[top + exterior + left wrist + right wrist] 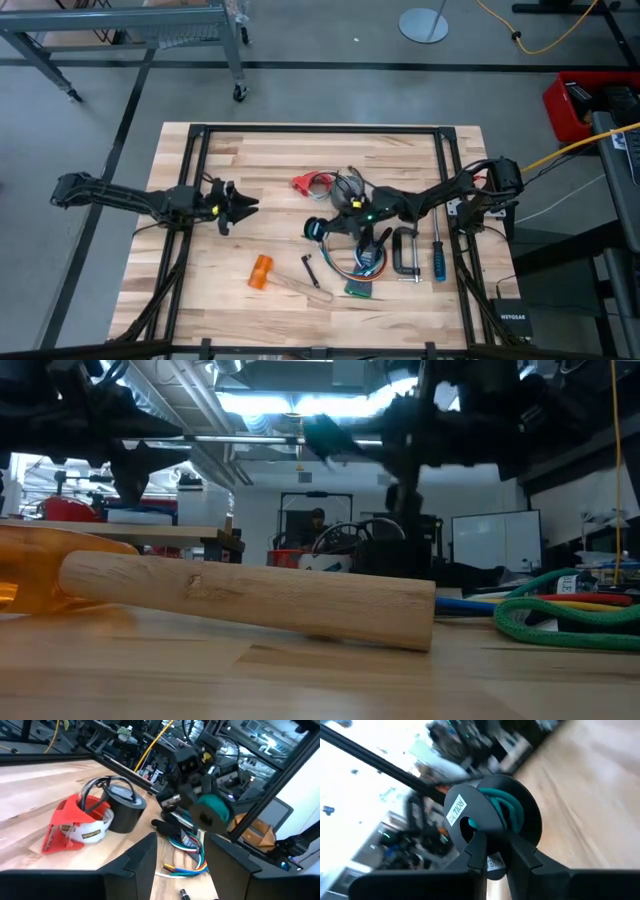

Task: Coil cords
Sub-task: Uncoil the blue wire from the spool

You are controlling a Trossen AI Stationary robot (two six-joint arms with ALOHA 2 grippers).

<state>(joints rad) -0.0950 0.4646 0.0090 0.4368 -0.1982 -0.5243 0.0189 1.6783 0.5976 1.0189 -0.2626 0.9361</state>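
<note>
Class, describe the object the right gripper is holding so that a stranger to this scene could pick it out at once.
Start at the wooden table and follow the right arm in from its right edge toward the middle. The right gripper is shut on a small black spool wound with teal cord. Unlike the grey tape roll and red plastic piece nearby, it is lifted and carries a white label.

We see a black spool (492, 827) wound with teal cord, a red plastic piece (67, 822), an orange-headed mallet (262, 272) and pale wood table (250, 170).
</note>
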